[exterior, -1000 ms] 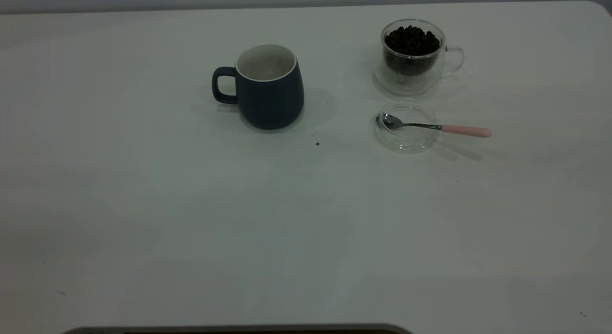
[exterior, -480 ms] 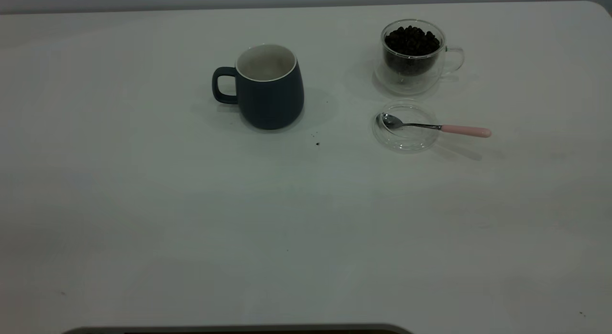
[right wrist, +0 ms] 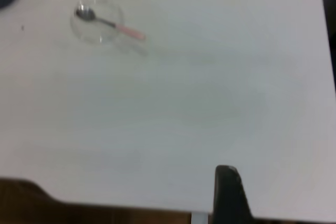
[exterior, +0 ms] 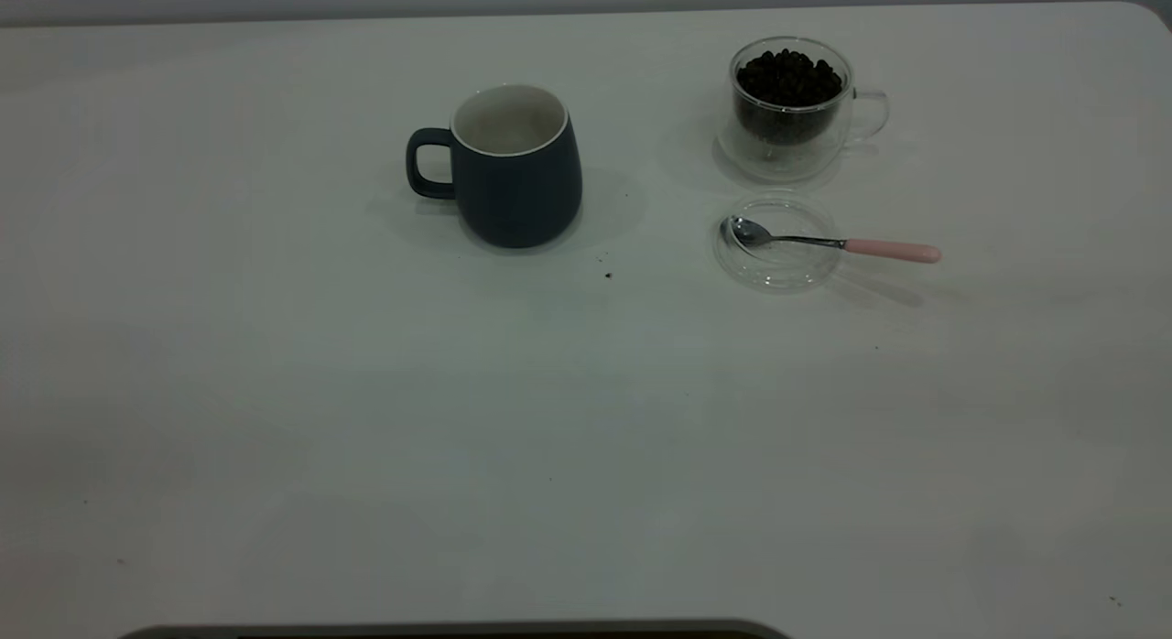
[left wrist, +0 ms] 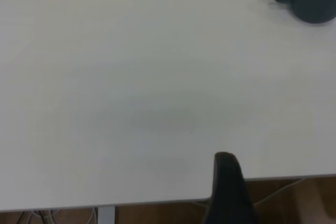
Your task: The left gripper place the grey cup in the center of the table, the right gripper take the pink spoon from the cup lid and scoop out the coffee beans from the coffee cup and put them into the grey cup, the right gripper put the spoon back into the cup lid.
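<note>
**Both arms back at the table edge**

You see the mug (exterior: 517,167) upright mid-table, handle pointing left. Right of it the glass cup (exterior: 792,108) holds the beans (exterior: 787,76); just in front, the spoon (exterior: 829,243) rests in the lid (exterior: 778,271). Left gripper (left wrist: 228,190) and right gripper (right wrist: 228,195) each show one finger only, so I cannot tell their state.

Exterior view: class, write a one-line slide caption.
Grey mug mid-table; glass cup of coffee beans behind lid holding pink spoon.
</note>
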Controlling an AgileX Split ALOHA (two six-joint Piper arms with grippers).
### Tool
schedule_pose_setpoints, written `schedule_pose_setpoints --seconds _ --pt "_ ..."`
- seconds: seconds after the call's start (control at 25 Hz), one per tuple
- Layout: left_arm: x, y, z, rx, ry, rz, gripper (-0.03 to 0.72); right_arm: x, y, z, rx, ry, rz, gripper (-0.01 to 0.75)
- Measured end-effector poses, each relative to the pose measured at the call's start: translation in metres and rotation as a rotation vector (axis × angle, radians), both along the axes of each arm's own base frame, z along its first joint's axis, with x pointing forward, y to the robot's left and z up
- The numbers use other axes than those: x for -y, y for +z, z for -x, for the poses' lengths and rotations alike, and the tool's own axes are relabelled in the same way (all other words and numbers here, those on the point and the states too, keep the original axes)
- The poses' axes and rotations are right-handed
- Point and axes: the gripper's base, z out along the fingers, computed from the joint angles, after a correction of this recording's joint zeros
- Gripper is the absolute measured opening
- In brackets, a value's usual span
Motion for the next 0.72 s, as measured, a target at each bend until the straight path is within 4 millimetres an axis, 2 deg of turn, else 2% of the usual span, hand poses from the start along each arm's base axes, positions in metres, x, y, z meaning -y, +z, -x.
schedule_pose_setpoints --seconds 0.16,0.72 --pt "0.0000 0.0000 0.0000 0.000 0.000 0.000 0.565 0.0006 0.0002 0.0088 0.062 -0.045 0.001 0.519" --pt "0.0000 0.0000 0.0000 0.000 0.000 0.000 0.565 0.0006 0.0002 0.0095 0.066 -0.048 0.001 0.519"
